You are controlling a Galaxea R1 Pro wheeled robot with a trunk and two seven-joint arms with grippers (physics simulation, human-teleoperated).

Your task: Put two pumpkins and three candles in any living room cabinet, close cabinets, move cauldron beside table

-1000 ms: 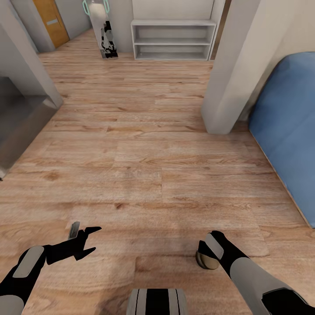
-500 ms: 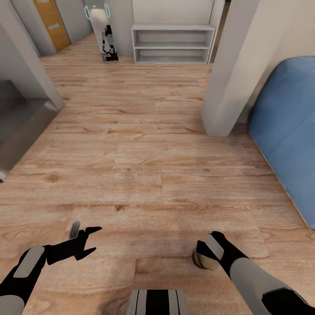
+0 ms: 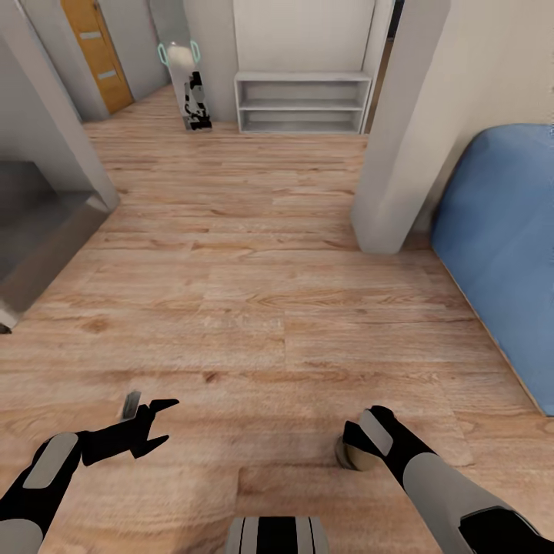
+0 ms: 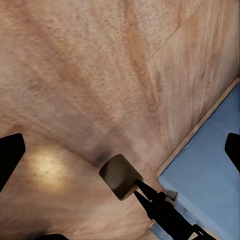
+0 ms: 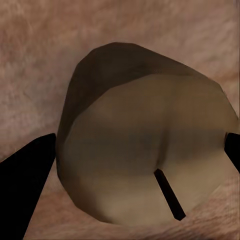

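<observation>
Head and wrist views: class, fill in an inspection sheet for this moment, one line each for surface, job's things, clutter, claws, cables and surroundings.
Surface: light-brown wood plank floor, bare around the robot.
Job's things: short beige-tan cylindrical candle, wick visible, held in the right claw.
Clutter: nothing seen.
Claws: left claw open and holding nothing; right claw shut on the candle.
Cables: nothing seen.
Surroundings: blue padded furniture at right, pale wall pillar, low white open shelf unit ahead, orange-brown door far left, grey step at left.
</observation>
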